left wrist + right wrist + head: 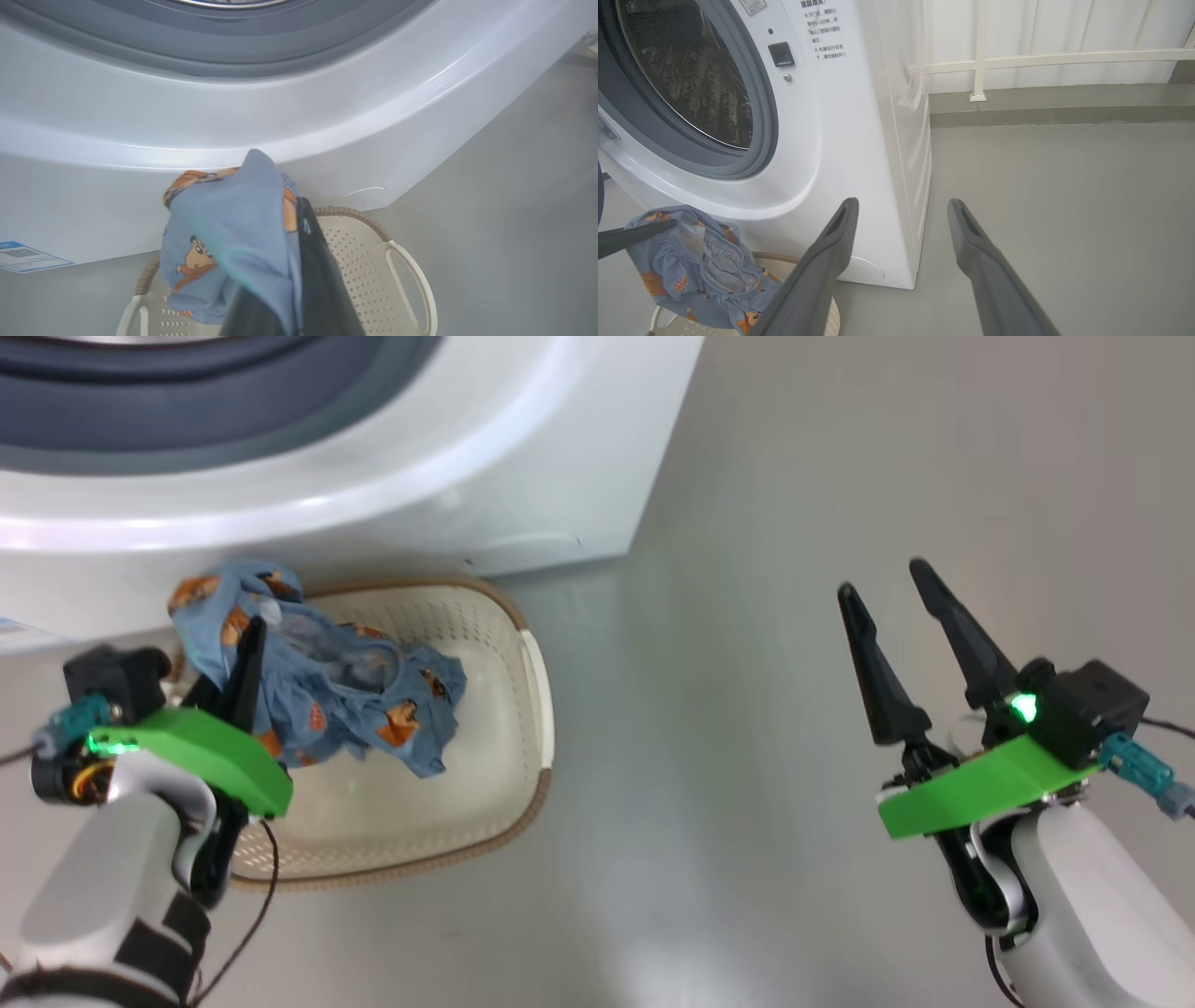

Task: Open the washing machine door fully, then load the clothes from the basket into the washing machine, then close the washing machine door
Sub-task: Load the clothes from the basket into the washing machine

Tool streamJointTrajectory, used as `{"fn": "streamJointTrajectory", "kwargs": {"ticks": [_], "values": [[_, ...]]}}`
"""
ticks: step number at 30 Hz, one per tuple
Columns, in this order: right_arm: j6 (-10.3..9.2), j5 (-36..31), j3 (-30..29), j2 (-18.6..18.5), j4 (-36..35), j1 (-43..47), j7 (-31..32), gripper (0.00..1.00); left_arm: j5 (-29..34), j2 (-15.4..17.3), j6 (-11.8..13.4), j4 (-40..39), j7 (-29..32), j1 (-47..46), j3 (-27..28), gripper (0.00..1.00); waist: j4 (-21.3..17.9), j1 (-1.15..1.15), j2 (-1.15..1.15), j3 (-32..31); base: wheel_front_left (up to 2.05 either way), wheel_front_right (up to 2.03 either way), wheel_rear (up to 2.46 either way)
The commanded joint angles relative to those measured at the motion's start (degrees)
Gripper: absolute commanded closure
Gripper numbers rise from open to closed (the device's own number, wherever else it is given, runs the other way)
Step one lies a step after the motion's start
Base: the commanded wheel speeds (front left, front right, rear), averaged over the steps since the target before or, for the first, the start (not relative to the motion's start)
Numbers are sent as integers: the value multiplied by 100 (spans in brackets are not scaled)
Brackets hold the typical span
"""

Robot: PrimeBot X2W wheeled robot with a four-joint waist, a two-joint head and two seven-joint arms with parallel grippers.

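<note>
So, biggest thing first: the washing machine (373,476) stands right in front of me. Its mouth is uncovered, and in the right wrist view I see the steel drum (691,79) inside the grey gasket (759,140). The basket (534,709) sits on the floor against the foot of the machine, below that opening. Above it hang the clothes (355,700), a blue bear-print bundle bunched at the top with its loose end drooping toward the basket floor. I cannot tell whether that end touches it.

My left gripper (252,635) is clamped tight on the upper fold of the bundle, and cloth wraps round one finger in the left wrist view. My right gripper (883,581) stands wide and empty over bare floor, well apart from the work.

I judge the step in hand to be carrying this load up into the drum. To do it well I should lift straight up until the drooping end clears the basket rim, so the basket isn't dragged along. Then I should swing forward over the gasket lip and reach well inside before letting go, or the tail may slide back out. The right arm is best kept aside.
</note>
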Motion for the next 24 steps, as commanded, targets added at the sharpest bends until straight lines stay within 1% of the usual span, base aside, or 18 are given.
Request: {"fn": "streamJointTrajectory", "kwargs": {"ticks": [1,5,11,12,24], "values": [[25,84,63,-51,-94,208,-46,2,105,248,41,-197,-76,166,247,100,235,0,0,-400,0,0,0],[25,96,6,-93,-56,381,-46,2,481,229,105,-767,-77,568,696,100,318,0,0,-667,0,0,0],[25,114,-81,-158,-27,636,-46,2,1026,162,136,-1600,-77,1166,1299,100,422,0,0,-1033,0,0,0],[25,119,-106,-181,-22,716,-46,2,1182,128,140,-1869,-77,1370,1472,100,448,0,0,-1143,0,0,0],[25,138,-276,-279,-19,1191,-46,2,1936,-57,287,-3382,-77,2600,2287,100,570,0,0,-1611,0,0,0]]}}
